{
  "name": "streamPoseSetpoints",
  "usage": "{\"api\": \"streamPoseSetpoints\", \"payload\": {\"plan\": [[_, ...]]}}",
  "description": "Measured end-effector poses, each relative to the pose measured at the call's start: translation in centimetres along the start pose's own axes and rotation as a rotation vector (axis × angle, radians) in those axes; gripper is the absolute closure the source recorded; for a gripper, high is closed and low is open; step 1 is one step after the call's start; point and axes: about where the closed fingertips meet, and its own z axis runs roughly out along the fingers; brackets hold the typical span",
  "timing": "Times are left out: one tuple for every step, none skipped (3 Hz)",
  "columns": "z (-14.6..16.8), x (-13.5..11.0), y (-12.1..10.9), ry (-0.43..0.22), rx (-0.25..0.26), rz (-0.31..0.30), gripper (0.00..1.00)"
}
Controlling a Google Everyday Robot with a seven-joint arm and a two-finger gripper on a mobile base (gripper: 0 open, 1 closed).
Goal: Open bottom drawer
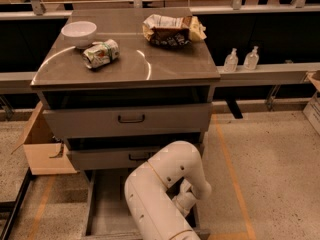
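Observation:
The bottom drawer (107,204) is the lowest of three grey drawers and stands pulled out towards me, its grey inside showing. Its front panel lies at the picture's lower edge and its handle is hidden. My white arm (160,194) bends down over the right part of the open drawer. My gripper (183,207) is low behind the arm's elbow, inside the drawer's right side, and is mostly hidden.
The middle drawer (125,158) and the top drawer (127,119) are slightly out. On the cabinet top (165,64) are a white bowl (79,33), a crushed can (100,53) and a chip bag (172,30). A cardboard box (40,146) stands at the left. Two bottles (241,60) stand on the right ledge.

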Motion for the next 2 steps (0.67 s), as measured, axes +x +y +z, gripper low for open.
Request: {"api": "streamPoseSetpoints", "payload": {"plan": [[-0.15,0.17,0.96,-0.003,-0.021,0.021,1.00],[-0.19,0.21,1.09,-0.004,-0.024,0.025,1.00]]}}
